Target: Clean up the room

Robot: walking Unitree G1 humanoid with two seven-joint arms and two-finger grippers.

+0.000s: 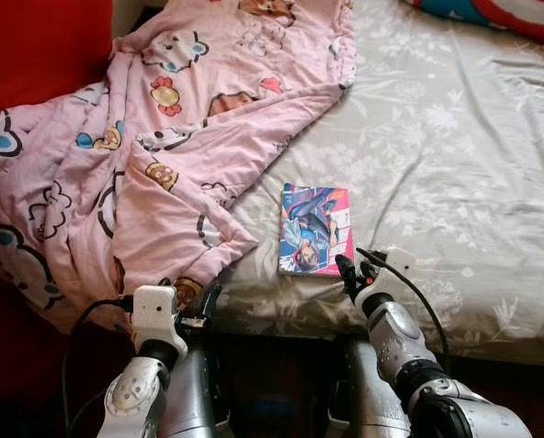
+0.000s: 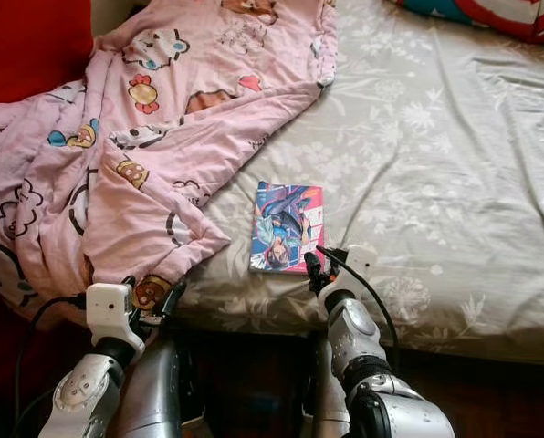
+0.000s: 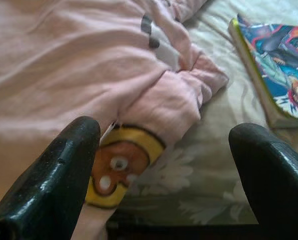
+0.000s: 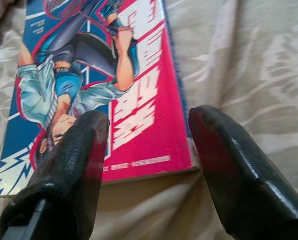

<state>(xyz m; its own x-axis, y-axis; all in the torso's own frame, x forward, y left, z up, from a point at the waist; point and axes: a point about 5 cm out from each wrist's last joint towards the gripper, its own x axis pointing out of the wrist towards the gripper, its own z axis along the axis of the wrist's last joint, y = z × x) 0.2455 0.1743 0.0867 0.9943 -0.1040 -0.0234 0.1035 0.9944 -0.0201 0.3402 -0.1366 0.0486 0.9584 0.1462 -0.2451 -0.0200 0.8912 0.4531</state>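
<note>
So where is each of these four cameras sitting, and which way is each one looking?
Left eye view: head, facing down at the grey floral bed; both silver arms show.
Right eye view: head too, same scene.
Left wrist view: looks along the open left gripper at the pink cartoon-print blanket.
Right wrist view: looks along the open right gripper at the colourful comic book.
All share that book.

Two silver arms with black joints; white wrist housings; looping black cables; left gripper (image 1: 202,306) and right gripper (image 1: 353,271) with glossy black, rounded jaws.
</note>
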